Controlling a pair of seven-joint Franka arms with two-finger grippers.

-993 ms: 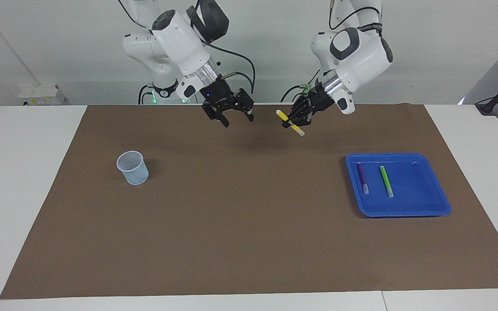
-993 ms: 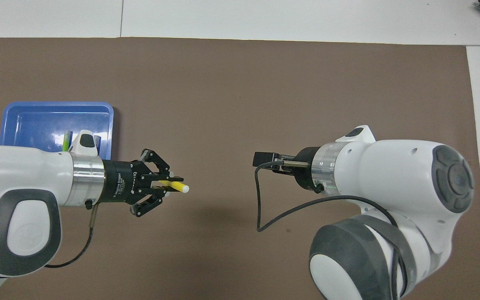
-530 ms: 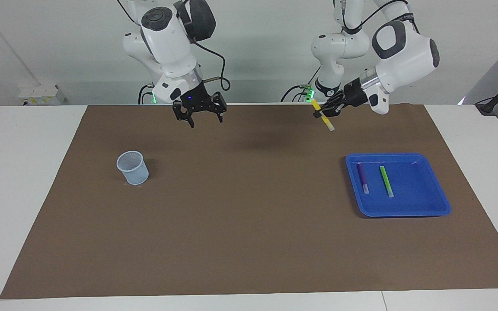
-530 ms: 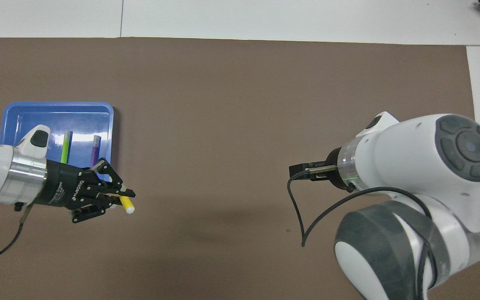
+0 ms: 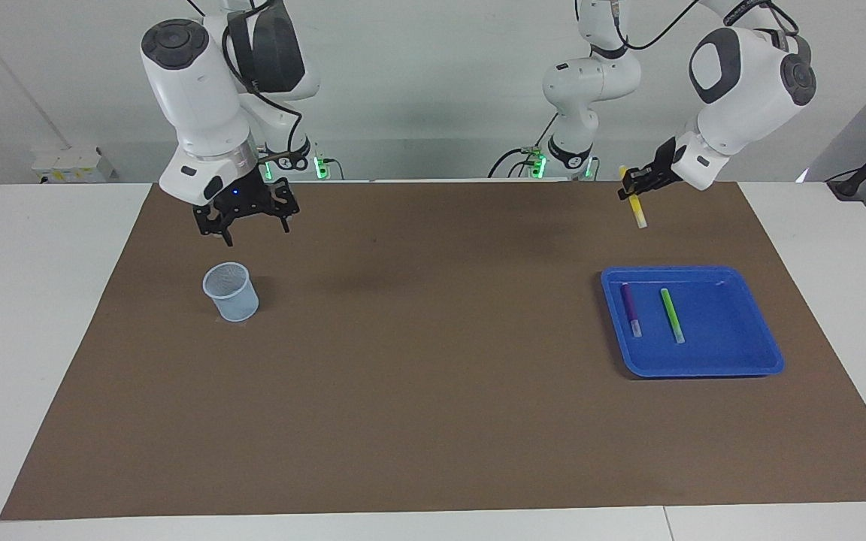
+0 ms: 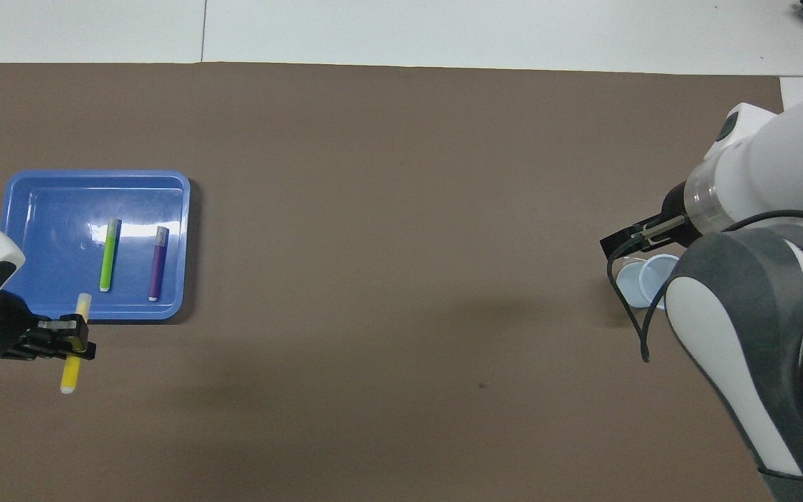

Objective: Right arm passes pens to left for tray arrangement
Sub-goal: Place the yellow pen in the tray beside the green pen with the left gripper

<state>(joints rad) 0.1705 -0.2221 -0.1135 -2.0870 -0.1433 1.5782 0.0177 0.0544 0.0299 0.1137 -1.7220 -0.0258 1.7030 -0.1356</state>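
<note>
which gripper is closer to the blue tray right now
Left. The left gripper, shut on the yellow pen, hangs by the blue tray's robot-side edge. The open right gripper is over the mat beside the mesh cup.

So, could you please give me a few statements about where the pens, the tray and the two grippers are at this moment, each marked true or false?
1. The left gripper is shut on the yellow pen. True.
2. All three pens lie in the blue tray. False: only the purple pen and the green pen lie there; the yellow one is held in the air.
3. The right gripper holds a pen. False: it is open and empty, up over the mat close to the mesh cup.
4. The purple and green pens lie side by side without touching. True.
5. The mesh cup stands in the tray. False: it stands on the brown mat toward the right arm's end.
</note>
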